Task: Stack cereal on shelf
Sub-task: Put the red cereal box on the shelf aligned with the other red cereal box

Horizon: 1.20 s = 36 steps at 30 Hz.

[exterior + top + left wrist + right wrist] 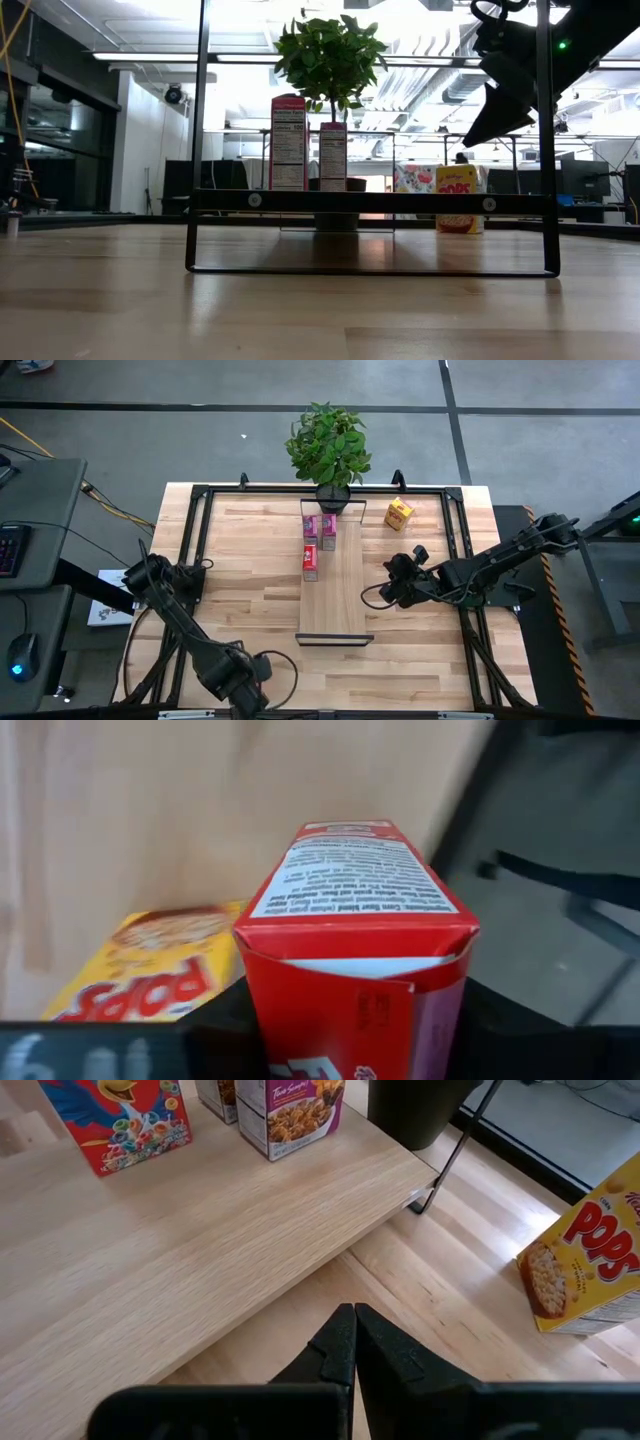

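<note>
Right tool [354,1342] closed, empty, just off the shelf [340,595] edge. Yellow box [399,513] near worktop's far edge: light, crushable, take by narrow sides. Left tool [243,682]: holding a red box

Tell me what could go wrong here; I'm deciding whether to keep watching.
The right gripper is shut beside the shelf; reaching the yellow box like that may tip it. The red box and two pink boxes on the shelf stand close, so adding another could topple one. The left gripper sits at the near edge of the table.
</note>
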Each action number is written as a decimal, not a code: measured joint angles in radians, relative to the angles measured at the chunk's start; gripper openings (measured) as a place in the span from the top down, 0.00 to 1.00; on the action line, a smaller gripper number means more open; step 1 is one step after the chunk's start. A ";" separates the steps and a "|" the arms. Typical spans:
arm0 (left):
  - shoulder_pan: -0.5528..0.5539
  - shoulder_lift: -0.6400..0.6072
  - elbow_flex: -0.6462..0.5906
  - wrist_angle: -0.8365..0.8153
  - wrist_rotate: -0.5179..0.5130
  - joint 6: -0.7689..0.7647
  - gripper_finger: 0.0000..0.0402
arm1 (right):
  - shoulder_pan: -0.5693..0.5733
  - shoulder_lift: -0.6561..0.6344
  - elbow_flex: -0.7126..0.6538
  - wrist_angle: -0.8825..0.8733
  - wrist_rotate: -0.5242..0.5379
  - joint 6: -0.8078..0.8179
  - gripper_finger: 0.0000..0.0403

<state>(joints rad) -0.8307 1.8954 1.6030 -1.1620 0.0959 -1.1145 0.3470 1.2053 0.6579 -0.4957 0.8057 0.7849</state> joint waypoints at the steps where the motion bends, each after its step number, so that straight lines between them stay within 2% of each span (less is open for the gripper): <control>1: 0.000 0.000 0.034 -0.005 0.000 0.024 0.62 | 0.000 0.000 0.000 0.000 0.002 0.000 1.00; 4: 0.000 -0.013 0.147 -0.015 -0.032 0.082 0.62 | 0.000 0.000 0.000 0.000 0.002 0.000 1.00; 10: 0.012 -0.053 0.374 -0.113 -0.210 0.223 0.62 | 0.000 0.000 0.000 0.000 0.002 0.000 1.00; 13: 0.042 -0.085 0.483 -0.202 -0.387 0.348 0.62 | 0.000 0.000 0.000 0.002 0.006 0.000 1.00; 16: 0.092 -0.115 0.565 -0.233 -0.676 0.513 0.62 | 0.000 0.000 0.000 0.009 0.006 0.000 1.00; 17: 0.119 -0.122 0.584 -0.226 -0.744 0.556 0.62 | 0.000 0.000 0.000 0.019 0.007 -0.003 1.00; 18: 0.156 -0.128 0.602 -0.212 -0.768 0.597 0.62 | 0.000 0.000 0.000 0.031 0.012 -0.008 1.00; 21: 0.286 -0.128 0.615 -0.149 -0.711 0.697 0.62 | 0.007 -0.001 0.000 0.078 0.019 -0.065 1.00; 25: 0.452 -0.075 0.588 -0.052 -0.511 0.789 0.62 | 0.030 -0.017 0.000 0.129 0.045 -0.156 1.00; 27: 0.516 -0.029 0.585 -0.049 -0.447 0.806 0.62 | 0.048 -0.038 0.002 0.151 0.074 -0.182 1.00; 31: 0.605 0.055 0.584 -0.071 -0.394 0.814 0.62 | 0.099 -0.111 0.002 0.162 0.115 -0.232 1.00; 36: 0.662 0.150 0.585 -0.073 -0.359 0.830 0.62 | 0.161 -0.209 0.003 0.173 0.121 -0.267 1.00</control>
<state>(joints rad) -0.1682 2.0456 2.1876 -1.2351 -0.2627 -0.2841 0.5080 0.9959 0.6606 -0.3225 0.9268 0.5182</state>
